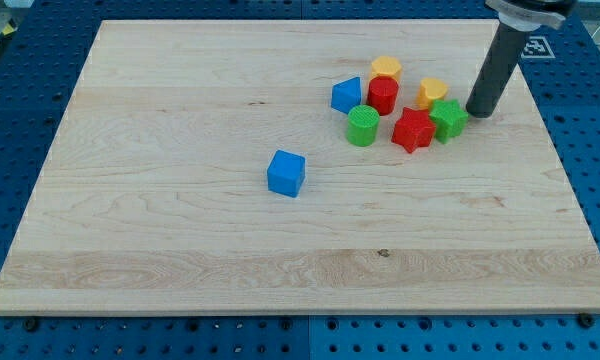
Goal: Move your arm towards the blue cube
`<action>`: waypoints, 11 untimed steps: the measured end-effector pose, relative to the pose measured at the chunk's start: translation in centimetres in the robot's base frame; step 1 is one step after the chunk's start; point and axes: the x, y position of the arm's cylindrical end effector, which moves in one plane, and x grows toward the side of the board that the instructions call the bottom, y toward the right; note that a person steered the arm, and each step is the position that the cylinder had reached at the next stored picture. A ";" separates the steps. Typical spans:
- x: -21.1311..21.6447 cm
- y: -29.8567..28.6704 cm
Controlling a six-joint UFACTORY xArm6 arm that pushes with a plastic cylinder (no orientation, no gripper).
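The blue cube (pixel 286 173) sits alone near the middle of the wooden board (pixel 180 250). My tip (pixel 478 112) is at the view's upper right, just right of a green star-shaped block (pixel 448 119) and far to the right of the blue cube. The dark rod rises from the tip toward the view's top right corner.
A cluster lies between the tip and the cube: a red star block (pixel 413 129), a green cylinder (pixel 362 126), a red cylinder (pixel 383 94), a blue triangular block (pixel 346 95), a yellow block (pixel 385 67) and another yellow block (pixel 431 92).
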 end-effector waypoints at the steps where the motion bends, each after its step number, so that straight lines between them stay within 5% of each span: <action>1: 1.7 -1.3; 4: 3.4 -1.2; 6: 9.6 -2.9; 9: 16.6 -16.8; 11: 15.1 -24.4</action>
